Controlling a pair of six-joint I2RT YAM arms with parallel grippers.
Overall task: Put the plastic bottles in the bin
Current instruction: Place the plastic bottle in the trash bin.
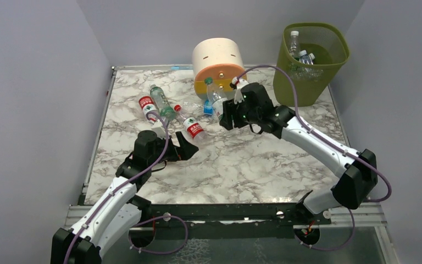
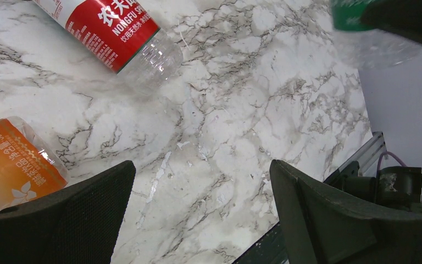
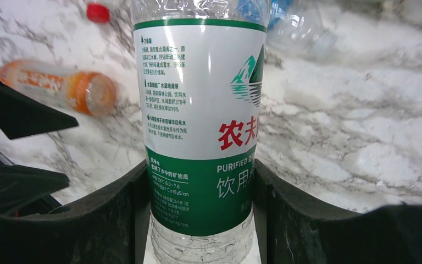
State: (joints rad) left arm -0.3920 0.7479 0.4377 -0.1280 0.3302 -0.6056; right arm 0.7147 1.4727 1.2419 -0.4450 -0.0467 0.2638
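**While the right gripper [image 3: 198,184] clamps a green-label bottle [image 3: 200,137], the left gripper [image 2: 203,187] hangs released**

Where the two black fingers [image 3: 115,220] of the right gripper meet the green-label bottle, they press on either side of the lower green band of its label, and its far end points away from the wrist. From above, that bottle [image 1: 215,98] stands tilted, green cap up, just in front of the round drawer unit [image 1: 217,58]. The bin [image 1: 299,91] stands well apart from it, at the far right corner, with several bottles [image 1: 302,58] already inside.

The left gripper [image 1: 184,146] sits low over the marble table [image 1: 253,159], fingers spread wide with only bare marble between them. A red-label bottle [image 2: 110,33] lies on its side beyond the fingertips, not touching them. An orange bottle [image 2: 16,165] lies just beside one finger [image 2: 71,220], outside the gap. Three more bottles [image 1: 156,104] lie further back on the table.
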